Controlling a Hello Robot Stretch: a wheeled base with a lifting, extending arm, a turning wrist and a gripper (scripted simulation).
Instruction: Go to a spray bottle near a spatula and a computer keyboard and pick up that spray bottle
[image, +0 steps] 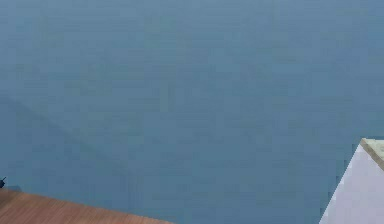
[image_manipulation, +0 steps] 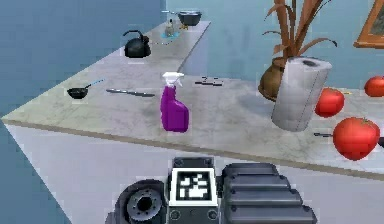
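Note:
A purple spray bottle (image_manipulation: 175, 105) with a white trigger head stands upright on the pale stone counter (image_manipulation: 90, 115), near its front edge. To its left lies a thin dark utensil (image_manipulation: 130, 93), perhaps a spatula. The gripper's dark body (image_manipulation: 145, 205) and a white marker square (image_manipulation: 195, 187) sit at the arm side view's bottom edge, below the counter front and just under the bottle. Its far end cannot be made out, so I cannot tell whether it holds anything.
On the counter stand a small black pan (image_manipulation: 78, 92), a black kettle (image_manipulation: 136, 44), a paper towel roll (image_manipulation: 300, 92), red round fruits (image_manipulation: 355, 137) and a brown vase with a plant (image_manipulation: 274, 78). The forward view faces a blue wall (image: 190, 90), with a white counter corner (image: 358, 190).

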